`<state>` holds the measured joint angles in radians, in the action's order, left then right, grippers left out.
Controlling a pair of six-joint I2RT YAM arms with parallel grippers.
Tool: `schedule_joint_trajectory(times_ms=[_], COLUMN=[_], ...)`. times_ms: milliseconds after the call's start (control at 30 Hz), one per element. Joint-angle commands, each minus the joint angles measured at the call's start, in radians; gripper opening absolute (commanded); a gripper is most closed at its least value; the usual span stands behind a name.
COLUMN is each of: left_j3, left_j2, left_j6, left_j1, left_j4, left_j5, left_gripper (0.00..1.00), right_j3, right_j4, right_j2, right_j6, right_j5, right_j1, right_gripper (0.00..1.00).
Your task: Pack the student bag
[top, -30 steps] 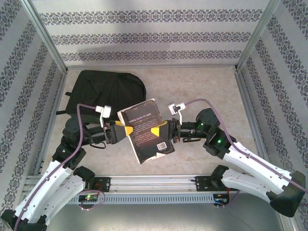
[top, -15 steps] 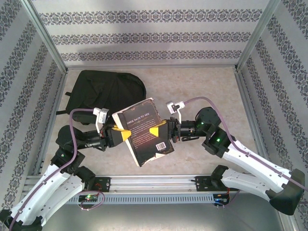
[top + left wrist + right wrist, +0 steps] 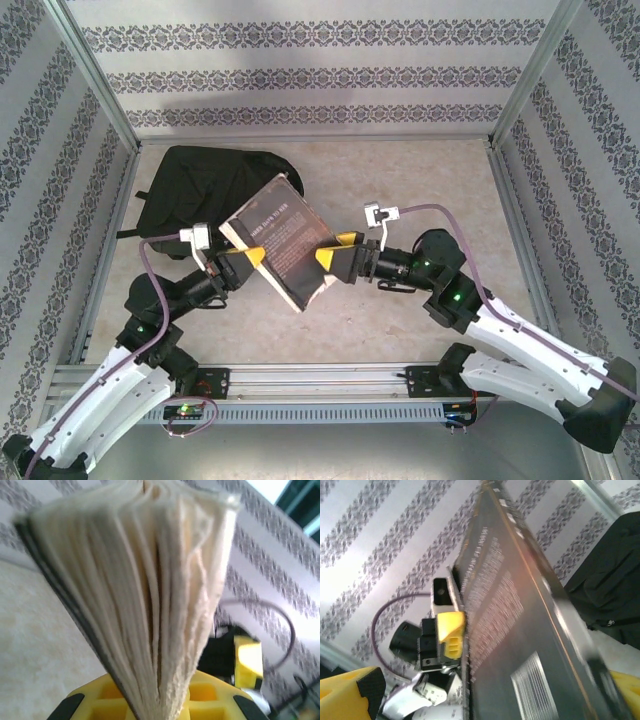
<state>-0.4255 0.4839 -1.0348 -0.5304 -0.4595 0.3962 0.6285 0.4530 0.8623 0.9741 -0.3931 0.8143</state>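
Observation:
The student bag (image 3: 215,185) lies flat at the table's far left; its black fabric also fills the right side of the right wrist view (image 3: 612,575). A black-covered book (image 3: 280,238) hangs tilted in the air in front of it, one end raised toward the bag. My left gripper (image 3: 247,261) is shut on the book's left edge, and the fanned pages (image 3: 150,580) rise from between its yellow fingers (image 3: 210,695). My right gripper (image 3: 333,250) is at the book's right edge with its jaws spread wide. A gap shows between one finger (image 3: 350,690) and the back cover (image 3: 520,630).
Patterned walls with metal frame posts (image 3: 95,75) close in the table on three sides. An aluminium rail (image 3: 320,380) runs along the near edge by the arm bases. Bare beige tabletop (image 3: 420,175) lies to the right of the bag.
The book has swung up and turned, its far end now over the bag's edge. The left gripper has rotated with it. The right gripper's jaws have spread and eased toward the table's far side.

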Motion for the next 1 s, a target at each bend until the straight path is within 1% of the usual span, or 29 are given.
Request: schedule_joint_trajectory(times_ms=[0, 67, 133, 333, 433, 500, 600, 667, 700, 800, 967], left_j3=[-0.034, -0.040, -0.044, -0.037, -0.035, -0.035, -0.035, -0.046, -0.056, -0.069, -0.064], left_j2=[0.013, 0.032, 0.039, 0.036, 0.039, 0.039, 0.055, 0.080, 0.094, 0.120, 0.102], left_j6=[-0.059, -0.085, -0.102, -0.127, -0.138, -0.141, -0.145, -0.148, -0.152, -0.152, -0.112], left_j1=[-0.008, -0.008, -0.009, -0.009, -0.009, -0.008, -0.009, -0.008, -0.010, -0.016, -0.020], left_j4=[-0.277, -0.310, -0.323, -0.315, -0.309, -0.293, -0.288, -0.287, -0.286, -0.280, -0.200], left_j5=[-0.169, -0.181, -0.198, -0.223, -0.217, -0.213, -0.205, -0.178, -0.158, -0.131, -0.162], left_gripper=[0.00, 0.00, 0.00, 0.00, 0.00, 0.00, 0.00, 0.00, 0.00, 0.00, 0.00], right_j3=[-0.054, -0.076, -0.073, -0.002, 0.014, 0.029, 0.059, 0.071, 0.071, 0.062, 0.060], right_j4=[0.250, 0.333, 0.428, 0.521, 0.560, 0.588, 0.582, 0.579, 0.573, 0.560, 0.546], right_j2=[0.021, 0.049, 0.100, 0.212, 0.249, 0.271, 0.296, 0.309, 0.310, 0.308, 0.314], right_j6=[0.158, 0.216, 0.258, 0.250, 0.250, 0.245, 0.229, 0.220, 0.213, 0.201, 0.208], right_j5=[0.147, 0.180, 0.181, 0.149, 0.147, 0.140, 0.138, 0.144, 0.155, 0.202, 0.209], right_j1=[0.006, 0.006, 0.011, 0.055, 0.067, 0.073, 0.078, 0.079, 0.079, 0.079, 0.080], right_gripper=[0.98, 0.98, 0.98, 0.98, 0.94, 0.88, 0.78, 0.74, 0.70, 0.52, 0.22])
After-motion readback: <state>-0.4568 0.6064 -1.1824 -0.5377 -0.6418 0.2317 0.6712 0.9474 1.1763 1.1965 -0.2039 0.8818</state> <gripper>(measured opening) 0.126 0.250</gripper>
